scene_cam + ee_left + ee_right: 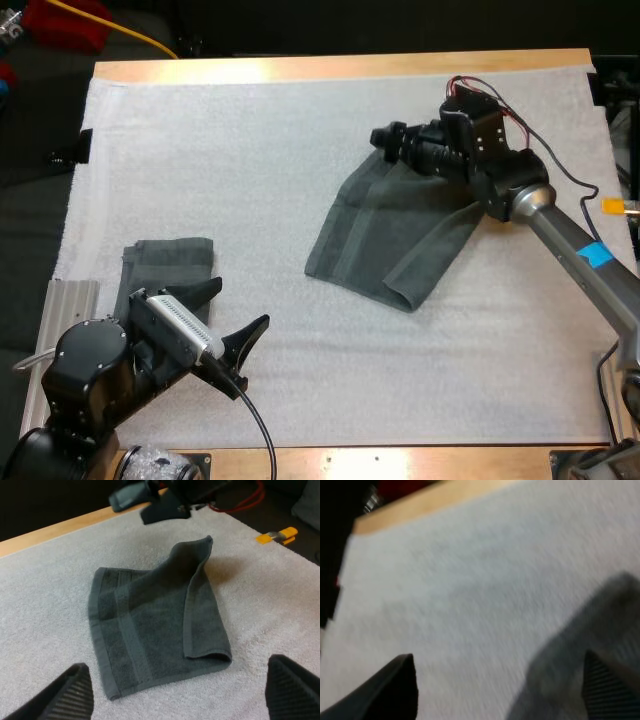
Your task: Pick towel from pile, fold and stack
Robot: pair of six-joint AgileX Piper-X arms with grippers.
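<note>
Nearest the camera, at the lower left of the high view, the left gripper (232,312) sits over the mat with its two black fingers spread wide, grasping nothing. In the left wrist view, this gripper (176,664) has its fingers apart, short of the towel's near edge and clear of the cloth.

The wooden table (340,68) shows as a bare rim along the top and bottom of the high view. The white mat (250,150) covers nearly all the rest.

The dark grey-green towel (390,230) lies right of centre in the high view, flat on the mat and partly folded. Its right-hand part is doubled over on top, with a rounded fold at the lower end. The left wrist view shows the towel (150,625) with the flap's far corner raised a little.

A folded towel (170,262) lies at the lower left, just beyond the left gripper and partly hidden by that arm.

The right gripper (385,140) is in the upper right of centre, at the towel's far corner; it does not touch the cloth. In the right wrist view, this gripper (497,660) is released, its fingers apart over bare mat, with the towel (610,610) beside one finger.
</note>
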